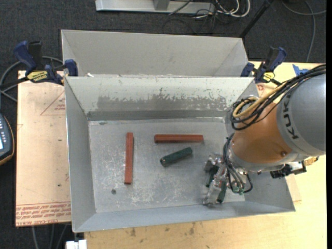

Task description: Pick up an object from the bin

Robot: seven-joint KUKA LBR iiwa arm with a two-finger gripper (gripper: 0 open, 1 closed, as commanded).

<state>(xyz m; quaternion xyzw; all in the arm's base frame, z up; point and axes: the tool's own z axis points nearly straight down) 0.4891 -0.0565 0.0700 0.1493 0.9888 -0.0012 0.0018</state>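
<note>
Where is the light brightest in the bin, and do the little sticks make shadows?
In the camera view the bin's back wall looks brightest and palest, the floor duller grey; the left red-brown stick, the right red-brown stick and the dark green cylinder cast only thin, soft shadows, so the light is even.

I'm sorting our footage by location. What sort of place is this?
Most likely a robotics lab's bin-picking test cell: an industrial arm reaches into a grey metal bin holding two reddish bars and a dark green cylinder, with loose cables on the floor.
</note>
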